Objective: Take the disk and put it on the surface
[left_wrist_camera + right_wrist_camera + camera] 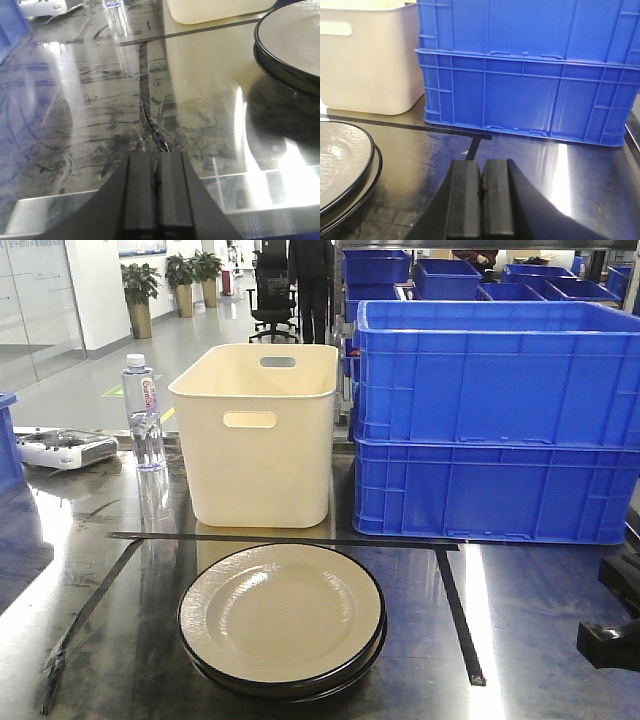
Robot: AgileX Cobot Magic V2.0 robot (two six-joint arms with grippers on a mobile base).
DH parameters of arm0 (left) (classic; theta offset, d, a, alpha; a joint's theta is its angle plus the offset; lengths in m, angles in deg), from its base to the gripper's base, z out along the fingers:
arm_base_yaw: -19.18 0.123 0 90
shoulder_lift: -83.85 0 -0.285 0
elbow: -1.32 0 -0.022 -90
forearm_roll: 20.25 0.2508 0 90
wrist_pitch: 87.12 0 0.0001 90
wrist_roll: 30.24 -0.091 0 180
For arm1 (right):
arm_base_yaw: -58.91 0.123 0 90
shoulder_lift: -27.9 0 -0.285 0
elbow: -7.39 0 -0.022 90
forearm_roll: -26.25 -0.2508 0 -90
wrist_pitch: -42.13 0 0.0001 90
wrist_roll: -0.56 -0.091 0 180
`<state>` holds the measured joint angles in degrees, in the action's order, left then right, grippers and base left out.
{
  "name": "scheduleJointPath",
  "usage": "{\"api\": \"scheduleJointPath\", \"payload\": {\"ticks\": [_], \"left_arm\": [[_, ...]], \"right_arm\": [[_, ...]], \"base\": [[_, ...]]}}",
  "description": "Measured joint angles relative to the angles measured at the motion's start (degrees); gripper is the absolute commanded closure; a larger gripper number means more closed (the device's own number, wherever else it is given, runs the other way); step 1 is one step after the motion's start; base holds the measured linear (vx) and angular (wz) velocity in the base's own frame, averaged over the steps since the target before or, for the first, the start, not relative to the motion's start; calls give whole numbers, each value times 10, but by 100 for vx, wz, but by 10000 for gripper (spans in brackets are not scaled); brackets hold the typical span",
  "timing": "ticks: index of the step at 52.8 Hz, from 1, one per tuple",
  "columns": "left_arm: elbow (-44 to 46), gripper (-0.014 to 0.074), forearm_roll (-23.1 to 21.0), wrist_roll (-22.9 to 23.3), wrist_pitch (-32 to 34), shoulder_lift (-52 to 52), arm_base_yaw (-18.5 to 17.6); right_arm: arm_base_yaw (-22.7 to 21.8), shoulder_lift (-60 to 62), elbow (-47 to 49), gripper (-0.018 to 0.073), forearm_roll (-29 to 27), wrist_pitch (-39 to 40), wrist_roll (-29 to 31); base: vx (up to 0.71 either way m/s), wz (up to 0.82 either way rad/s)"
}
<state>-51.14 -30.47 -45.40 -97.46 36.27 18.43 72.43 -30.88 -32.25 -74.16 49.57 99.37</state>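
Glossy dark metal surface [520, 600], marked by thin black tape lines [452, 610] into a rectangle; office floor and potted plants behind.

Item 1: disks [282, 618], cream with black rims, stacked two high, inside the taped rectangle near its front edge. The stack shows at the upper right of the left wrist view [295, 45] and the lower left of the right wrist view [342, 165].

Item 2: cream bin [260, 435], just behind the rear tape line. Item 3: blue crates [495, 420], stacked, to the bin's right. Item 4: water bottle [144, 412], left of the bin. Item 5: white controller [65, 448], far left.

Left gripper [157, 200]: jaws pressed together, holding nothing, hovering over bare surface left of the stack. Right gripper [481, 200]: jaws together, empty, right of the stack.

Step in hand, by judgement: approach, not yet begun. Jaws must part first, then one pad goes under the top disk's raised rim and the other above it. Pinch the top rim alone, lift level so the lower disk stays put, set down on bare surface inside the tape.
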Motion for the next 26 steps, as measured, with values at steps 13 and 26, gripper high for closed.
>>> {"api": "scheduleJointPath", "payload": {"ticks": [13, 26], "left_arm": [[-1, 598, 0, -2, -16, 6, 0], [-1, 598, 0, -2, -17, 6, 0]], "right_arm": [[0, 0, 0, 571, 0, 0, 0], [0, 0, 0, 571, 0, 0, 0]], "base": [[0, 0], [0, 0]]}}
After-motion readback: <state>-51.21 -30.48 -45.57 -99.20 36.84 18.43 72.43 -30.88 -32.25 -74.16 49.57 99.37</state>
